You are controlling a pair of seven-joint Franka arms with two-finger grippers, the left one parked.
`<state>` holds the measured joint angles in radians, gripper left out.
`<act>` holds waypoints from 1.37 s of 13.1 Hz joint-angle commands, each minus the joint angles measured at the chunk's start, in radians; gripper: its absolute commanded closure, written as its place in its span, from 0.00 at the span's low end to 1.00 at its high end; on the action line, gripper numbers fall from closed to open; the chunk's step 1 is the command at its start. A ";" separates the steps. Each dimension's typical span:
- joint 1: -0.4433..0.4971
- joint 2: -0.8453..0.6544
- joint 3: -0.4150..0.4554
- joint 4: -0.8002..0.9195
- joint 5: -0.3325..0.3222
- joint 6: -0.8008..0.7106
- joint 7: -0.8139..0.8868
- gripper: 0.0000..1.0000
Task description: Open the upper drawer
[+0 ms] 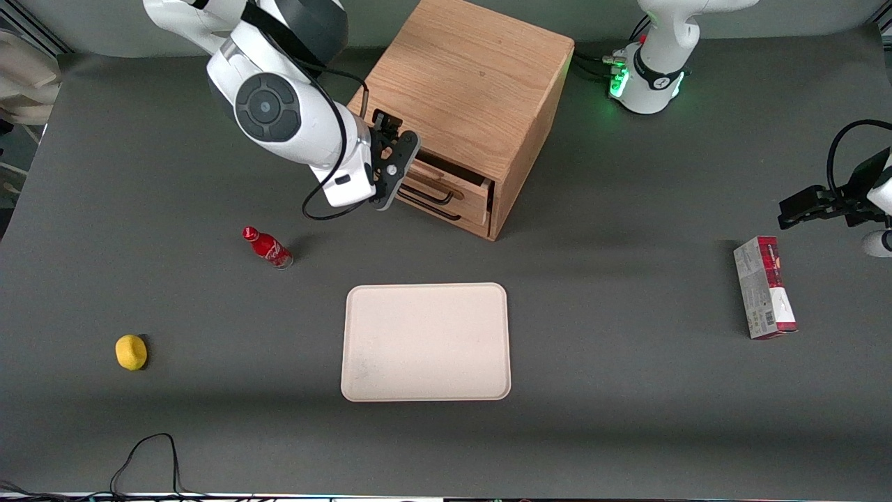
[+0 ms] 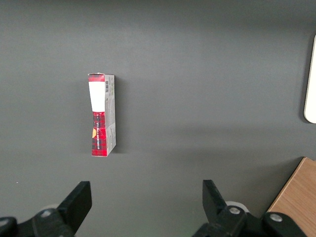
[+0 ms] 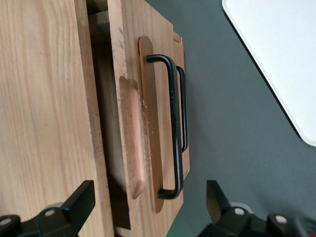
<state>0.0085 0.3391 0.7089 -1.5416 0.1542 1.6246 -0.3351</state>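
- Black cable (image 1: 143,457) loops on the grey table (image 1: 627,390) at the edge nearest the front camera; we log it first.
- Next up from it we note a cream tray (image 1: 426,341), flat and bare, about mid-table.
- Toward the working arm's end we see a yellow lemon (image 1: 131,351), and farther from the camera a small red bottle (image 1: 267,247) lying on its side, well apart from the lemon.
- Toward the parked arm's end lies a red and grey carton (image 1: 764,287), flat on the table; the left wrist view shows the same carton (image 2: 102,114).
- Oak cabinet (image 1: 467,90) stands farther from the camera than the tray.
- We find the upper drawer (image 1: 446,187) pulled partway out of the cabinet; the right wrist view shows a dark gap between its front (image 3: 129,98) and the cabinet wall (image 3: 44,113).
- Its black bar handle (image 3: 174,128) is free, nothing around it.
- Right gripper (image 1: 390,171) hovers just in front of the upper drawer, at handle height.
- We read its fingers (image 3: 81,197) as spread wide and holding nothing, the handle between them in view but untouched.
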 commanded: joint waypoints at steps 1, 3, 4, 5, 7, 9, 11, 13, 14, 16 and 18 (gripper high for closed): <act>0.002 0.049 0.006 0.021 -0.033 0.029 -0.048 0.00; 0.005 0.083 0.006 0.020 -0.074 0.063 -0.048 0.00; 0.010 0.096 0.007 0.012 -0.094 0.079 -0.048 0.00; 0.011 0.106 0.007 0.006 -0.100 0.099 -0.048 0.00; 0.015 0.119 0.007 -0.009 -0.104 0.136 -0.048 0.00; 0.027 0.132 0.007 -0.018 -0.130 0.147 -0.048 0.00; 0.028 0.138 0.007 -0.023 -0.137 0.161 -0.048 0.00; 0.031 0.162 0.007 -0.031 -0.176 0.175 -0.048 0.00; 0.034 0.166 0.007 -0.038 -0.177 0.187 -0.048 0.00; 0.034 0.170 0.007 -0.048 -0.195 0.208 -0.048 0.00; 0.033 0.190 0.007 -0.045 -0.215 0.227 -0.048 0.00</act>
<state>0.0408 0.5127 0.7134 -1.5871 -0.0294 1.8194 -0.3664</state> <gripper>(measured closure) 0.000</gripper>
